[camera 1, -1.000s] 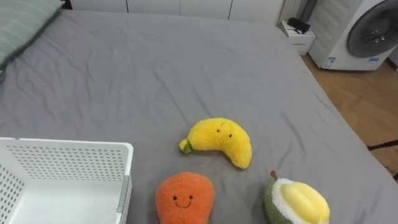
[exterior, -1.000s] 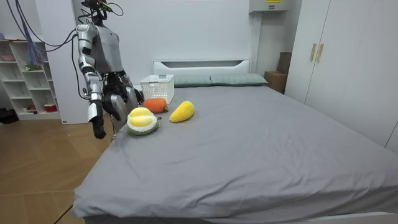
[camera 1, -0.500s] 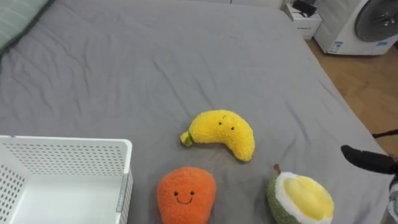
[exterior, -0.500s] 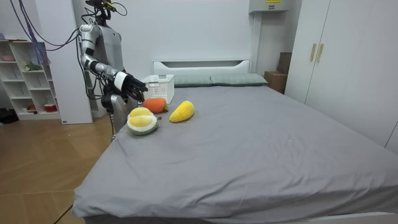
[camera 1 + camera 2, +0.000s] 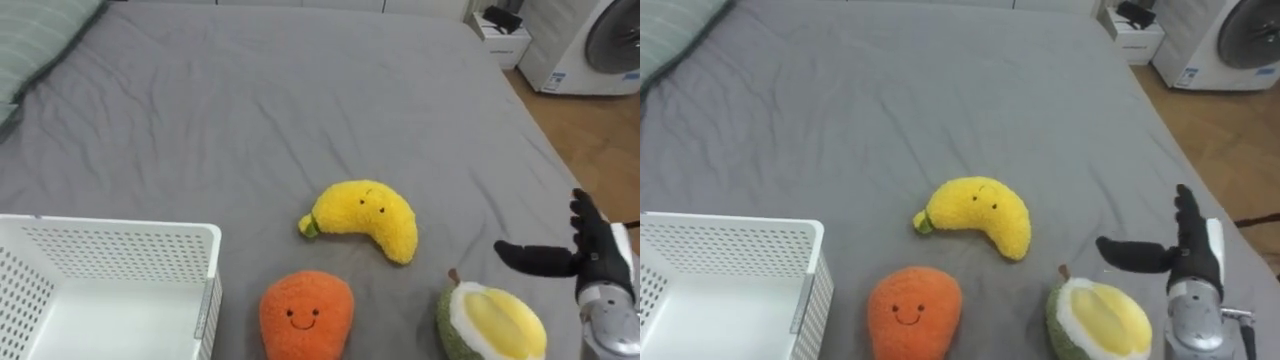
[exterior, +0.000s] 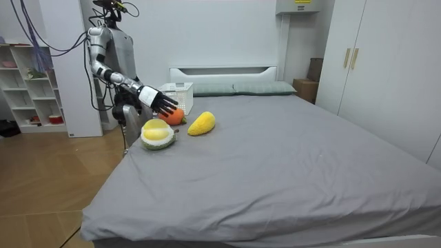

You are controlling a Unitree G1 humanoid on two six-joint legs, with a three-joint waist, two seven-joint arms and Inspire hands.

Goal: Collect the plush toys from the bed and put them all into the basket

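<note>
Right robot hand (image 5: 598, 262) at lower right of frame, open, fingers spread upward, thumb pointing frame-left, holding nothing, just up-right of the green-yellow plush (image 5: 492, 322), apart from it. Risk: close too near the bed (image 5: 250, 100) edge and you knock that plush off. Banana plush (image 5: 368, 215) centre, orange plush (image 5: 305, 315) bottom centre, white basket (image 5: 110, 232) lower left

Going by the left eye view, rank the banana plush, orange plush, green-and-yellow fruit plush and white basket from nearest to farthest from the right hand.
The right hand is open at the lower right.
1. green-and-yellow fruit plush, just below and left of the hand
2. banana plush, middle of the bed
3. orange plush, bottom centre
4. white basket, lower left corner
</note>
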